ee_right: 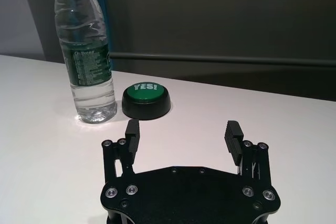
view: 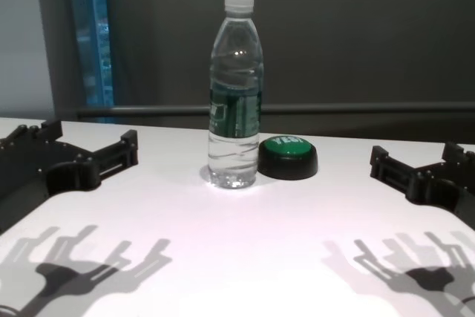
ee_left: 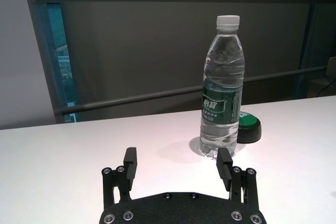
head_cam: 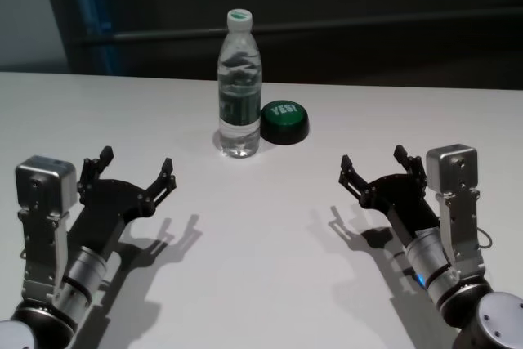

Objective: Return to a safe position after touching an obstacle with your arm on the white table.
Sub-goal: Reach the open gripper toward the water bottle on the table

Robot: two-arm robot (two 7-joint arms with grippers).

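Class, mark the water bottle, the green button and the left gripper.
water bottle (head_cam: 239, 108): head view, on its green label band.
green button (head_cam: 284, 112): head view, on its green top.
left gripper (head_cam: 136, 169): head view, midway between its open fingertips.

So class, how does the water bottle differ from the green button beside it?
The water bottle is tall, clear and slim with a white cap; the green button is low, wide and opaque on a black base. The bottle wears a green label; the button reads "YES!". Both stand upright on the white table.
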